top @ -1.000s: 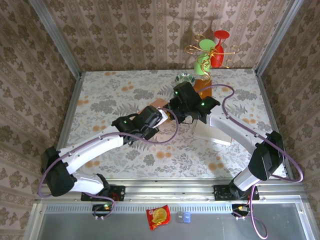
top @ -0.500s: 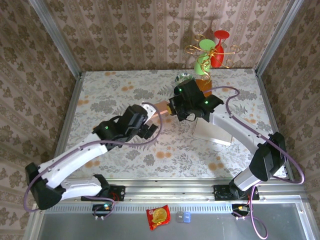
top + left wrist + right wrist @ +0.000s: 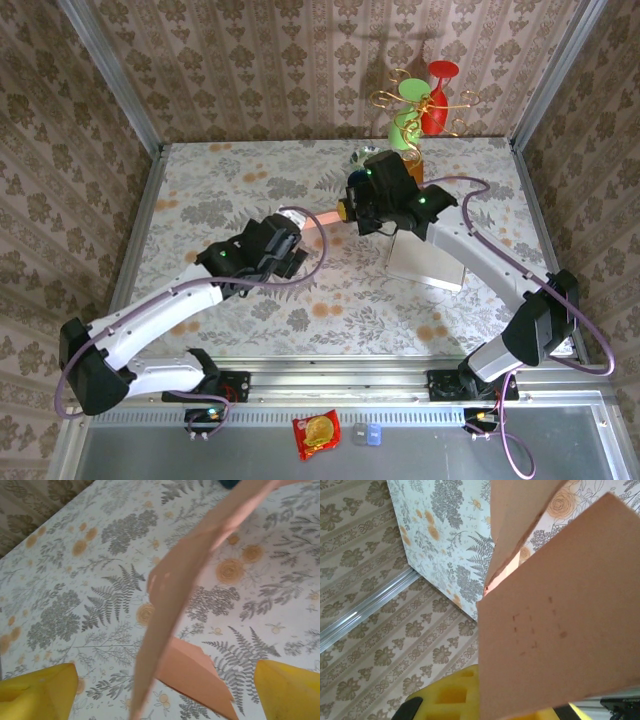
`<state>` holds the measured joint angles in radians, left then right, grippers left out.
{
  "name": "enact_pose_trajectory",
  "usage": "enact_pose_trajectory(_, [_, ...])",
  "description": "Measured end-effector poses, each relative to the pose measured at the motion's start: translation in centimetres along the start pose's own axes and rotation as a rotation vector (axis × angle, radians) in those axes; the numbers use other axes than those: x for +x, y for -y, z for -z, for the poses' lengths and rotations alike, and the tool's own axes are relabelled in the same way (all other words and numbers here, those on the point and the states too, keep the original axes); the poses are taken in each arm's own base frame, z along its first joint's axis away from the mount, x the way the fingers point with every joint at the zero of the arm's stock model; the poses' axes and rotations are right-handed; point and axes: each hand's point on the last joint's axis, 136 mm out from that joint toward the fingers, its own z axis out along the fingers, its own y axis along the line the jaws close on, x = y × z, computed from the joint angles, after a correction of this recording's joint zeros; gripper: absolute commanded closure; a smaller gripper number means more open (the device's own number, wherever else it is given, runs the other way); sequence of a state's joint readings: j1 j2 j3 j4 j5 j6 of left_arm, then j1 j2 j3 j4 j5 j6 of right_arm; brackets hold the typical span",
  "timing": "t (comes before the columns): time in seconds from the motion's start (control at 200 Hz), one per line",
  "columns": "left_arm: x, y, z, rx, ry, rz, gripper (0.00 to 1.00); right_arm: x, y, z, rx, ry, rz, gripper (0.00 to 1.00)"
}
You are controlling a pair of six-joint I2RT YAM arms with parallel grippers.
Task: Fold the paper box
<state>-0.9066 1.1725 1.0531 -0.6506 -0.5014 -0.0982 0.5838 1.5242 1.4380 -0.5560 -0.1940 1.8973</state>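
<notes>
The paper box is a salmon-pink card blank, lifted off the patterned table near its middle. My right gripper is shut on its right end. In the right wrist view a flat panel of the paper box covers the yellow fingers. My left gripper sits just left of the blank and is open. In the left wrist view the paper box stands edge-on between the two yellow fingertips, touching neither, with a folded flap resting near the table.
A white sheet lies flat right of centre, partly under the right arm. At the back right stand a wire ornament with red and green pieces, an orange block and a small glass item. Metal rails edge the table.
My left gripper opened, let go of the paper box and drew back slightly. My right gripper closed on the box and lifted it a little.
</notes>
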Motion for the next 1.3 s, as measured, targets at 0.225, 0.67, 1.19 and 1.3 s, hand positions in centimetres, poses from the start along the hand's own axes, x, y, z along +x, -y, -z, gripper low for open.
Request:
enact_pose_trajectory(0.225, [-3.9,-1.2,5.7,0.13,0.268,0.119,0.02,0.8,-0.7,3.4,-0.015,0.001,0.01,1.0])
enact_pose_trajectory(0.67, [-9.1,-9.0,9.2,0.433,0.531,0.67,0.0,2.6,-1.1,11.5,-0.049,-0.003,0.024,1.0])
enact_pose_trajectory(1.19, [-5.4,-0.9,0.8,0.676,-0.003,0.919,0.26,-2.5,3.2,-6.6,0.024,0.013,0.064,1.0])
enact_pose_trajectory(1.3, [-5.5,3.5,2.1,0.714,-0.089,0.825,0.21,-2.6,2.5,-6.5,-0.001,0.011,0.057,1.0])
